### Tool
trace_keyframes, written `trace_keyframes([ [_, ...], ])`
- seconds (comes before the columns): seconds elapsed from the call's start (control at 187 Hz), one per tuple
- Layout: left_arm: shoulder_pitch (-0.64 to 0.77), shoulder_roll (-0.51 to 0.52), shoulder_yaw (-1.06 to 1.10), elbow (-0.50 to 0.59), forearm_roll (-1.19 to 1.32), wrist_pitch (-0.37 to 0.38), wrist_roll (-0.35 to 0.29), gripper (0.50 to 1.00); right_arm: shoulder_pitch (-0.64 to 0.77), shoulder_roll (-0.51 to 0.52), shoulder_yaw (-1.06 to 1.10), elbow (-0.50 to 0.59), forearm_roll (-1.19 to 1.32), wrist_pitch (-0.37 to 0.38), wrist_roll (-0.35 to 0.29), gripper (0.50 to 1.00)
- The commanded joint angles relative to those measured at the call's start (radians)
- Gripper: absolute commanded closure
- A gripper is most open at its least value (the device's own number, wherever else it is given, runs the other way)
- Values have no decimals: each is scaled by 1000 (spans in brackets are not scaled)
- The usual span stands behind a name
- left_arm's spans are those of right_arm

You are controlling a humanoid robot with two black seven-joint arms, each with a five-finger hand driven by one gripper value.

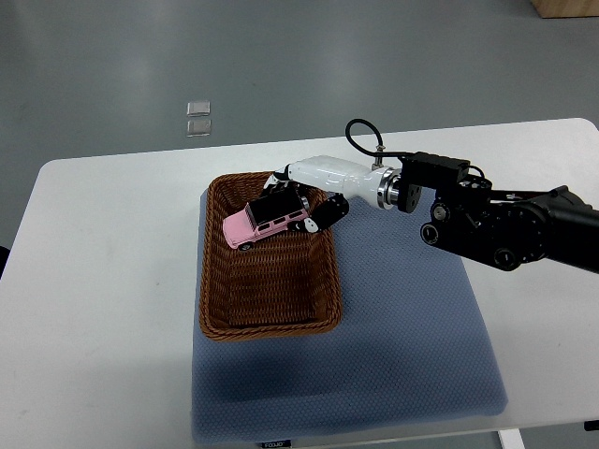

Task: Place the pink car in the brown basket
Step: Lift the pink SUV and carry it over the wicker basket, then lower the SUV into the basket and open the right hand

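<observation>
Mat: blue-grey pad (412,346) at the near edge of the table, the item closest to the camera; its left part lies under the basket.
Table: white top (103,281) with rounded corners, carrying the mat and everything on it.
Basket: brown wicker tray (267,313), rectangular, on the left portion of the mat, its far end extending past the mat onto the table surface.
Pink car: toy vehicle (267,223) with dark roof and windows, tilted, inside the far end of the basket at 12 o'clock from the basket centre; nose toward 8 o'clock. Contact with the basket floor cannot be determined.
Right hand: white-shelled hand (304,198) with black fingers (328,211), entering from 3 o'clock; fingers closed around the roof and rear end of the pink car, grasping it.
Right arm: black forearm (505,224) with a looped cable, running to the right edge above the mat's far corner.
Floor markers: two small pale squares (197,118) on the grey floor beyond the table, at 11 o'clock from the basket.
</observation>
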Motion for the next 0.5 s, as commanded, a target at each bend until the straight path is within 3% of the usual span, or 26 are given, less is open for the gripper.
trace_keyframes([
  [0.0,0,0,0,-2,0,0,1,500,-2,0,1,-6,1,-1,-1,920],
  [0.091,0,0,0,-2,0,0,1,500,-2,0,1,-6,1,-1,-3,854],
  [0.171,0,0,0,-2,0,0,0,500,-7,1,2,-6,2,-1,-3,687],
  [0.252,0,0,0,-1,0,0,0,500,-13,1,4,-6,2,-1,-3,599],
  [0.492,0,0,0,-1,0,0,0,500,-21,-14,35,-6,16,-22,-3,589],
])
